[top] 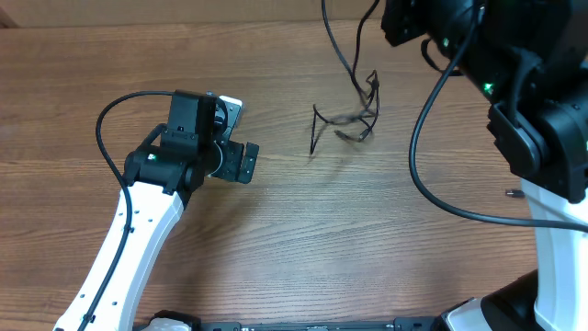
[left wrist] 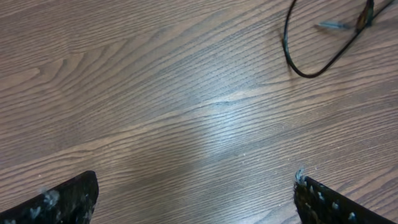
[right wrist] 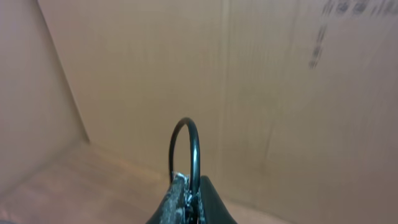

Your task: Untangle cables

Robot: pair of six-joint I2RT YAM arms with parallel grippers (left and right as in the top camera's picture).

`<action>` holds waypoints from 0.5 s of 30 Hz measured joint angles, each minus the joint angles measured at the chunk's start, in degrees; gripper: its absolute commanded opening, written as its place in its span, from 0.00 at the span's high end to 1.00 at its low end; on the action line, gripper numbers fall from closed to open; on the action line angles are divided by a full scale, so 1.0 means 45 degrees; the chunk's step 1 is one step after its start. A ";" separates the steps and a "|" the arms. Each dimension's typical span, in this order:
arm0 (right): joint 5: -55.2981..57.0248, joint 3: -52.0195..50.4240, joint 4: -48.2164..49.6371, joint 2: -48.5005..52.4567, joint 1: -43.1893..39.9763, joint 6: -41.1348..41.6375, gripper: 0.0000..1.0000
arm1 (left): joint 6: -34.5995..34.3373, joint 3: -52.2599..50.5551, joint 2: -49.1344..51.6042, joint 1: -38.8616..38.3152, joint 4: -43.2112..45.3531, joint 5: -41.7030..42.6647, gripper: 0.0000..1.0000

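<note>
Between the tips of my right tool (right wrist: 188, 188), clamped shut, sits a loop of the cables (right wrist: 186, 134), held high, prob. so the tangle sags loose toward the tabletop (top: 303, 239). My left tool (left wrist: 194, 194) hovers low w/ tips apart. The tangle lies ahead-right of it, within reach for pulling a strand.

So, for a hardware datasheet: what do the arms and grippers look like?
Both arms: white links, black joints, green lights. Thick black cables run along the left arm and loop beside the right arm. The left gripper and right gripper have black fingers flecked with pale scuffs.
</note>
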 measured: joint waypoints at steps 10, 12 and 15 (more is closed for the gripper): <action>0.0189 0.0005 0.2103 -0.0010 0.0000 0.0481 0.96 | 0.0000 0.0000 0.0000 0.0000 0.0000 0.0000 0.00; 0.0364 0.0005 0.2730 -0.0010 0.0000 0.0461 0.96 | 0.0000 0.0000 0.0000 0.0000 -0.0010 0.0000 0.00; 0.0952 0.0005 0.3497 -0.0010 0.0000 0.0209 0.96 | 0.0000 0.0000 0.0000 0.0000 0.0000 0.0000 0.01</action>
